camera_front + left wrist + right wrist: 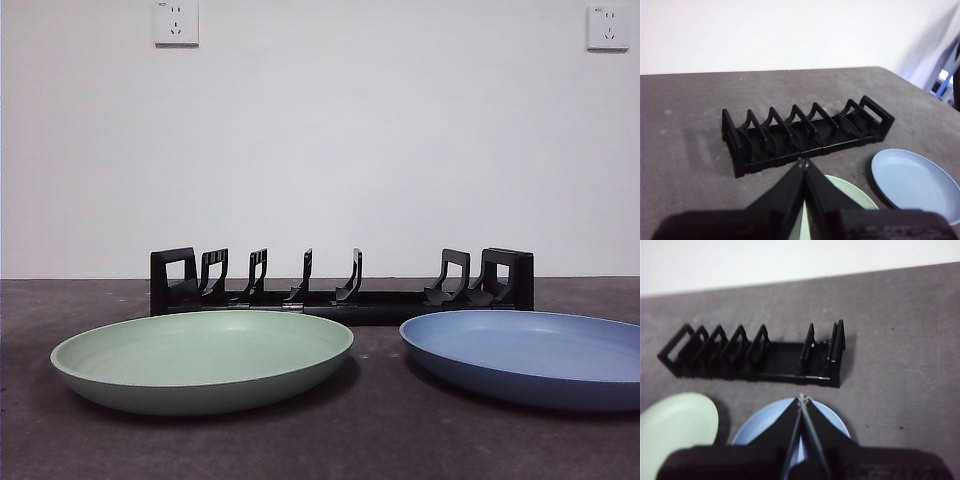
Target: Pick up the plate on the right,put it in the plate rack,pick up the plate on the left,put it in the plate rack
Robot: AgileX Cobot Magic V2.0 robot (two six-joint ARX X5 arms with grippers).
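A pale green plate lies flat on the left of the dark table, and a blue plate lies flat on the right. Behind them stands the black plate rack, holding nothing between its dividers. My left gripper hovers shut above the green plate, short of the plate rack. Above the blue plate my right gripper is shut too, with the plate rack beyond it. Neither gripper shows in the front view.
A white wall with two sockets stands behind the table. The table's rounded far corner shows in the left wrist view.
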